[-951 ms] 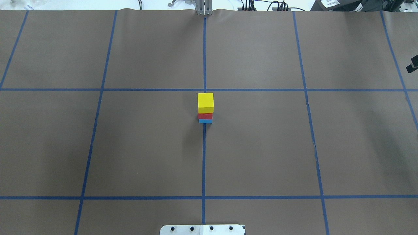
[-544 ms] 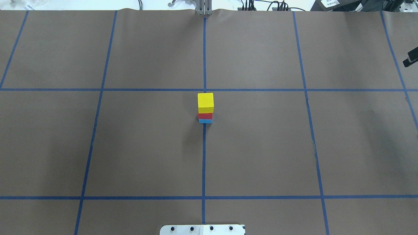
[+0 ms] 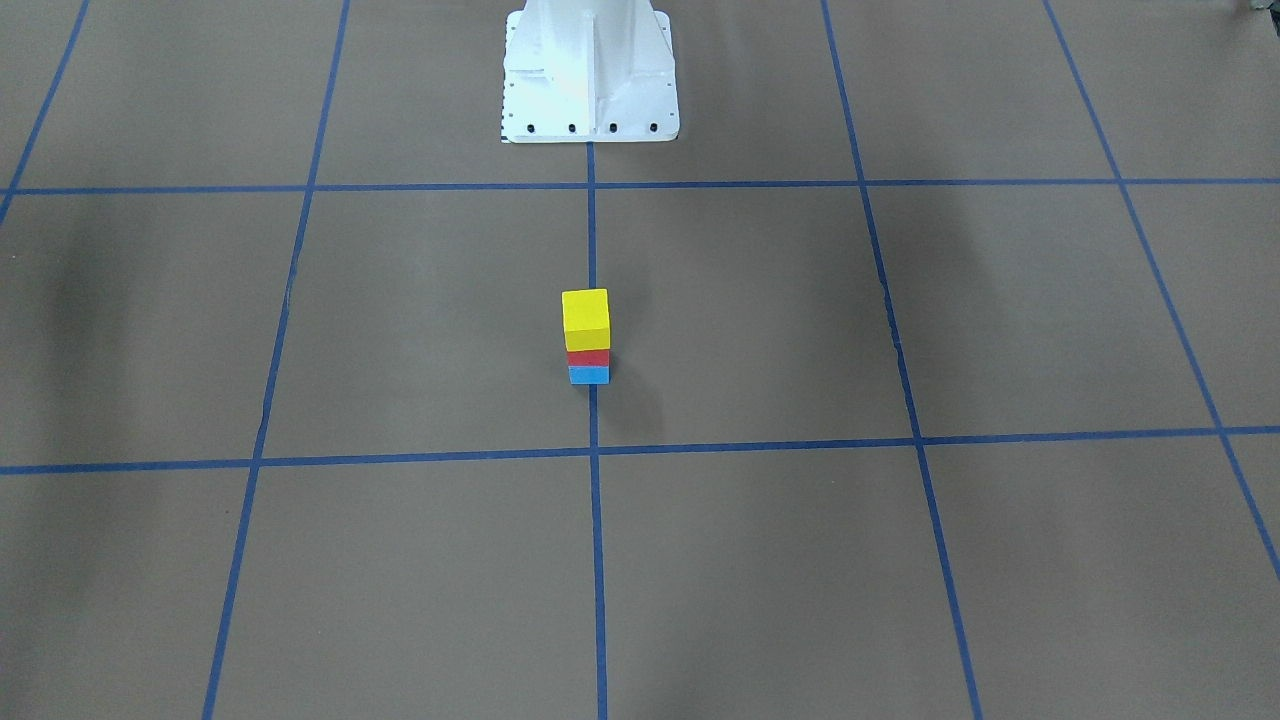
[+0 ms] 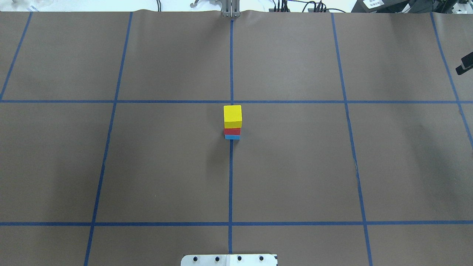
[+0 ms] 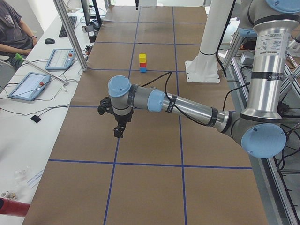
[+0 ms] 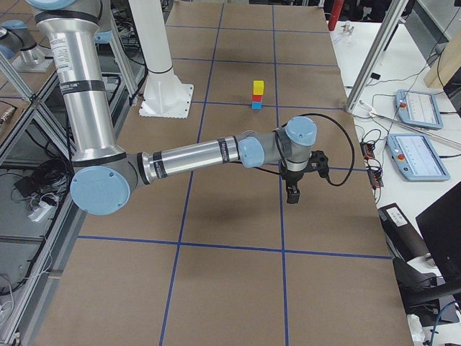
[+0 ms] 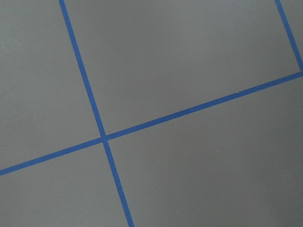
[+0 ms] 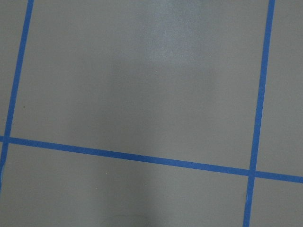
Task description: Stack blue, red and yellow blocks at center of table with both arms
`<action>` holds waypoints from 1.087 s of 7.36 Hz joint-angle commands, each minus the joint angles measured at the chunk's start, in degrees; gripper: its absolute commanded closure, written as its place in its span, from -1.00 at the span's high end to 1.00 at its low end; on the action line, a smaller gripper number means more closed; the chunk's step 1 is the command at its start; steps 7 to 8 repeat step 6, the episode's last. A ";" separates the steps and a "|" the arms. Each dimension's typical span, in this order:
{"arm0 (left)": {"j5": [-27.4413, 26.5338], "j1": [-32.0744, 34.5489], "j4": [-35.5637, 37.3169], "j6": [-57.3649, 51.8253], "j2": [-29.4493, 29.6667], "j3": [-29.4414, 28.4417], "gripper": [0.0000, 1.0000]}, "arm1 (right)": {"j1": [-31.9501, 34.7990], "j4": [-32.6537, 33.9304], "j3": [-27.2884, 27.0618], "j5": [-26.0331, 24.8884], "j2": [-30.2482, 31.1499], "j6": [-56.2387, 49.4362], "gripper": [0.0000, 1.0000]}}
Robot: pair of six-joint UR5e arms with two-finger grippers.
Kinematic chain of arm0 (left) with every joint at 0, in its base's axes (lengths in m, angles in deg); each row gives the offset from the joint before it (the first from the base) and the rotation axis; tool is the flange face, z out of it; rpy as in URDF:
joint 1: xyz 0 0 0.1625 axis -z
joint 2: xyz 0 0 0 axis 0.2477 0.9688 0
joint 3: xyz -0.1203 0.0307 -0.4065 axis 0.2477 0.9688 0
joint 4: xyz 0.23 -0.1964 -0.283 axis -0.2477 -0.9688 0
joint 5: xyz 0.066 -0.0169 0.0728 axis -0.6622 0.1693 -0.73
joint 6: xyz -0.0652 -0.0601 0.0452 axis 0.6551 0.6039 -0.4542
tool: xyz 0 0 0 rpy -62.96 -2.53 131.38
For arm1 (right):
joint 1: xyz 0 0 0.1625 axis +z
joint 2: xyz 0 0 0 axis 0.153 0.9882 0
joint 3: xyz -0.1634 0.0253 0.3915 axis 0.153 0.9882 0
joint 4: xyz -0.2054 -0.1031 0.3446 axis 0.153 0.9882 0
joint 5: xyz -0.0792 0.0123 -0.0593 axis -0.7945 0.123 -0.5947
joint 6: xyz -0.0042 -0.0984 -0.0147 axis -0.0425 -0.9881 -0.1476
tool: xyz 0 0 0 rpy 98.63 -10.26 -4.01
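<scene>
A yellow block (image 4: 232, 113) sits on a red block (image 4: 232, 131), which sits on a blue block (image 4: 232, 137), as one upright stack at the table's centre on the middle blue tape line. The stack also shows in the front view (image 3: 586, 318). No gripper touches it. My left gripper (image 5: 119, 131) hangs over the table's left part, far from the stack; I cannot tell whether it is open or shut. My right gripper (image 6: 292, 194) hangs over the right part, and only a black sliver of it (image 4: 465, 68) shows overhead; I cannot tell its state. Both wrist views show only brown paper and tape.
The white robot base (image 3: 590, 70) stands at the near middle edge of the table. Blue tape lines (image 4: 231, 184) grid the brown paper. Tablets (image 5: 28, 84) and a seated person (image 5: 14, 28) are beside the table's far side, with metal posts (image 6: 374, 58) there.
The black sliver of the right gripper at the overhead view's right edge has shifted slightly up. The stack has not moved.
</scene>
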State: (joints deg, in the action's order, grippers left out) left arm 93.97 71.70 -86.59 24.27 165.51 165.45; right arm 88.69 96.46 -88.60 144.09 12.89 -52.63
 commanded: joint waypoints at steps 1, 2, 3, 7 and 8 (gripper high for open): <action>0.00 0.00 0.02 0.05 -0.21 0.28 1.00 | 0.00 -0.07 0.09 0.00 0.07 -0.24 1.00; 0.00 -0.09 0.02 0.05 -0.04 0.37 1.00 | 0.09 -0.33 -0.43 0.26 0.85 -0.16 1.00; 0.00 -0.09 0.02 -0.03 0.05 0.45 1.00 | 0.09 -0.33 -0.70 0.18 1.38 -0.16 1.00; -0.08 -0.09 -0.07 0.05 0.06 2.65 1.00 | 0.00 -0.34 0.44 -0.17 0.95 -0.42 1.00; -0.08 -0.09 -0.07 0.05 0.06 2.65 1.00 | 0.00 -0.34 0.44 -0.17 0.95 -0.42 1.00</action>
